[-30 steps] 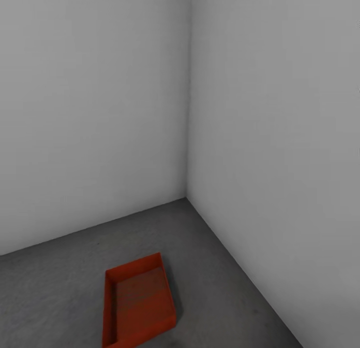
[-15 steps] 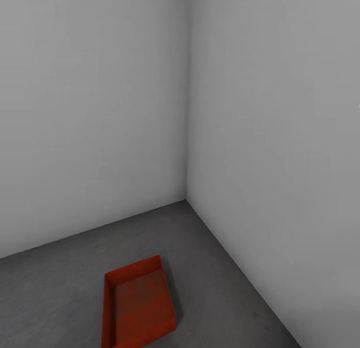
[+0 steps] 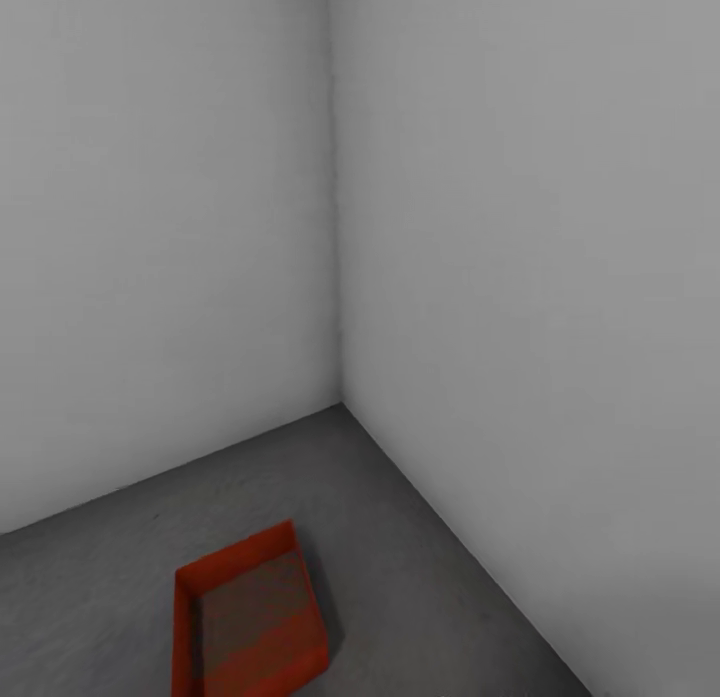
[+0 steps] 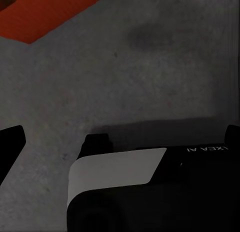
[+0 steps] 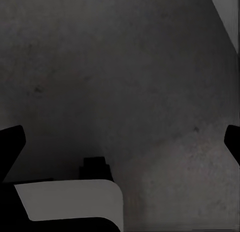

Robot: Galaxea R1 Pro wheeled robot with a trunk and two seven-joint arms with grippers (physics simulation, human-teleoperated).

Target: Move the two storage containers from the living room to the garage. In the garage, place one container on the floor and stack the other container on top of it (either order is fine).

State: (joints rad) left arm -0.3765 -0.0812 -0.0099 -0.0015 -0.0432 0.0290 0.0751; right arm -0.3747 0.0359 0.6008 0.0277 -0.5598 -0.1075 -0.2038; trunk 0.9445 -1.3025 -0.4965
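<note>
One orange-red storage container [image 3: 245,622] lies on the dark grey concrete floor [image 3: 400,537] of the garage, near the corner of two white walls, its open side up with nothing in it. An orange-red container corner [image 4: 40,12] also appears in the left wrist view, well beyond the fingers. I see a single container; no second one is in view. My left gripper [image 4: 122,137] hangs open over bare floor, holding nothing. My right gripper [image 5: 122,137] is open too, above bare concrete close to a wall.
White walls [image 3: 150,227] meet at a corner [image 3: 338,402] behind the container. Part of my own white and black body [image 4: 120,177] sits under the left gripper. Bare floor stretches left and right of the container.
The whole picture has shifted left, so the camera has turned right. The container has not moved on the floor.
</note>
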